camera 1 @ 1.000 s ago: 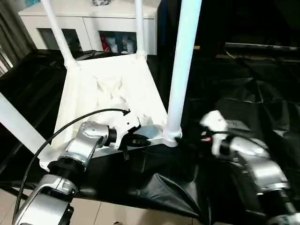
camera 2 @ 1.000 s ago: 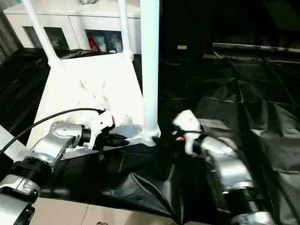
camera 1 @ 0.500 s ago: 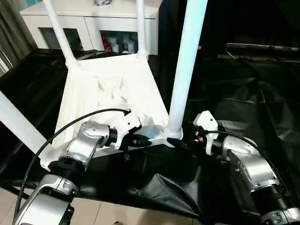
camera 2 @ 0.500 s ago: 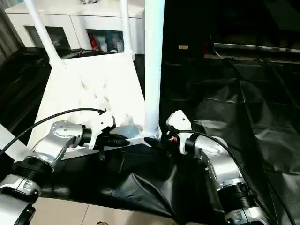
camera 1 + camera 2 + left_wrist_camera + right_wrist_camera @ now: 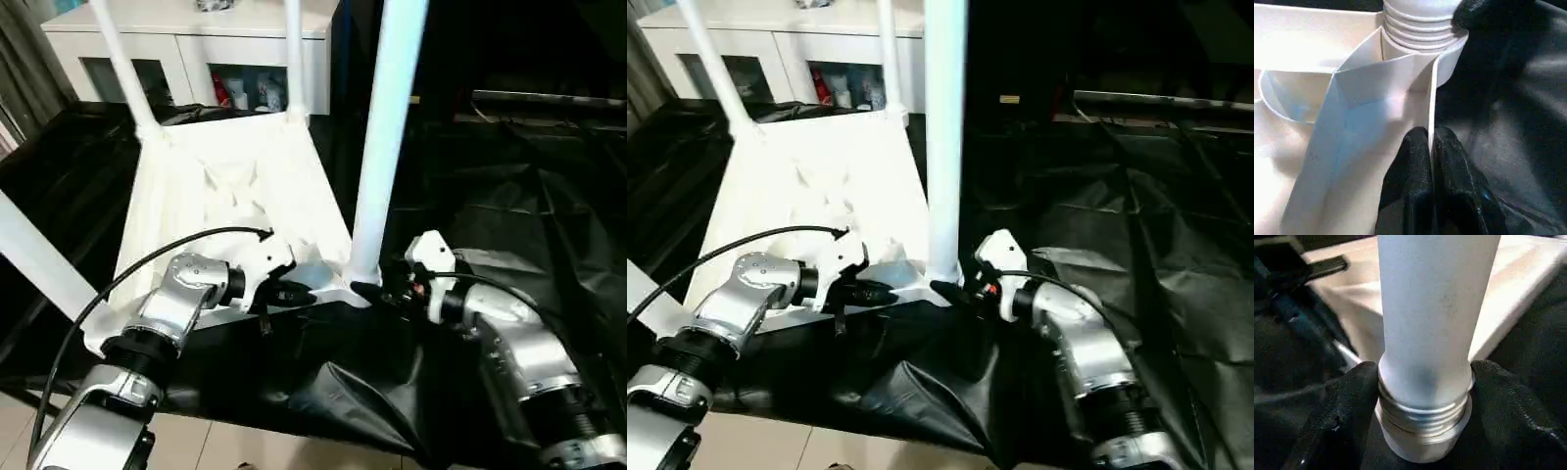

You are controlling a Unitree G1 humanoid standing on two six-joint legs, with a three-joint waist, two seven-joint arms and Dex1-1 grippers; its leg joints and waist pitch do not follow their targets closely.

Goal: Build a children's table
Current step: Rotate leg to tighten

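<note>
From the head, the upturned table (image 5: 235, 196) lies on the black cloth (image 5: 509, 206), its near leg (image 5: 377, 147) upright. The left wrist view shows the left gripper (image 5: 1431, 147) pinching the rim (image 5: 1431, 103). The right wrist view shows the right gripper (image 5: 1422, 391) clamping the leg's threaded base: twist squarely, keeping it plumb.

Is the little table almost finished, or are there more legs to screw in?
Nearly. Three legs stand in the upturned top. The right end effector grips the fourth leg at its threaded base; the left end effector pinches the rim. Left: seat it, then flip the table.
</note>
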